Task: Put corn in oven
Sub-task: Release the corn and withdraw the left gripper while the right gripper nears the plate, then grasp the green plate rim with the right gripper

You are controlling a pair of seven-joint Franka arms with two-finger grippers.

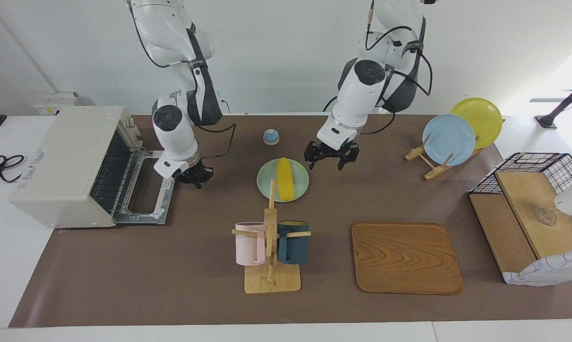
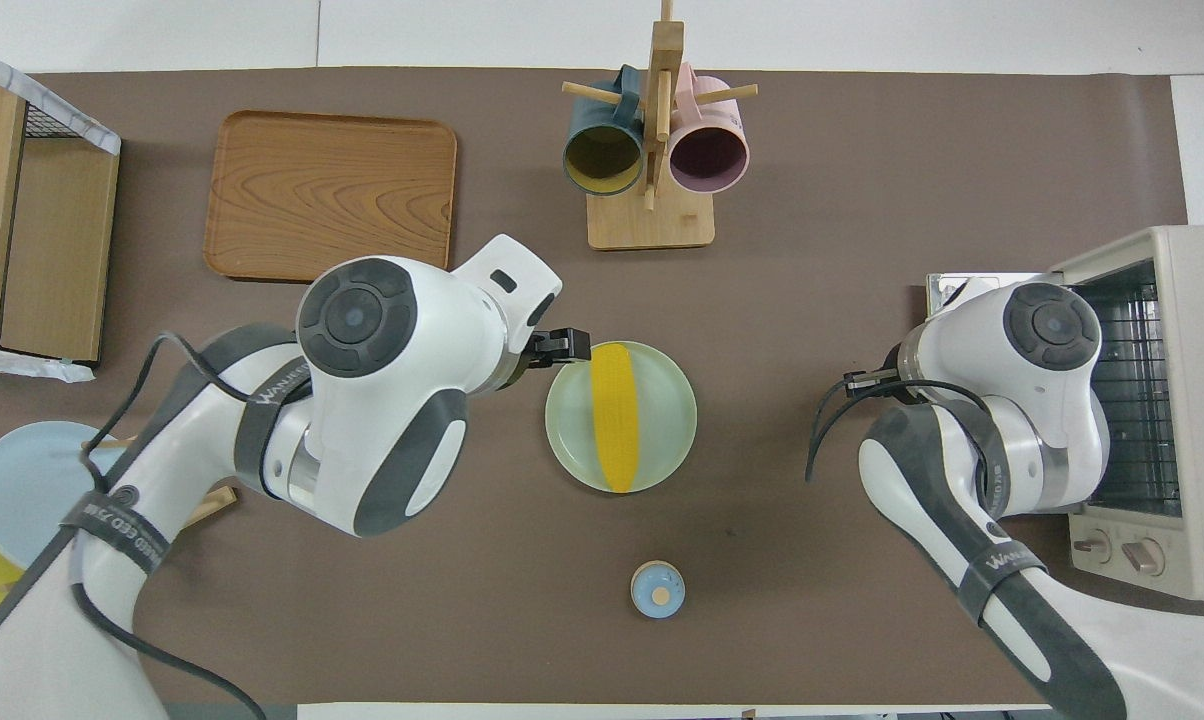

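Corn [image 1: 284, 178] on green plate [image 1: 267, 185]: stiff, light, rounded, likely slick; grip mid-length. Left hand [image 1: 331, 159] open beside plate. Right hand [image 1: 194, 177] near oven [image 1: 67, 166]; fingers unreadable.

Brown table [image 1: 172, 266], oven [image 1: 72, 166], green plate [image 1: 267, 185], mug rack [image 1: 271, 280], wooden tray [image 1: 405, 256], bell [image 1: 271, 137]
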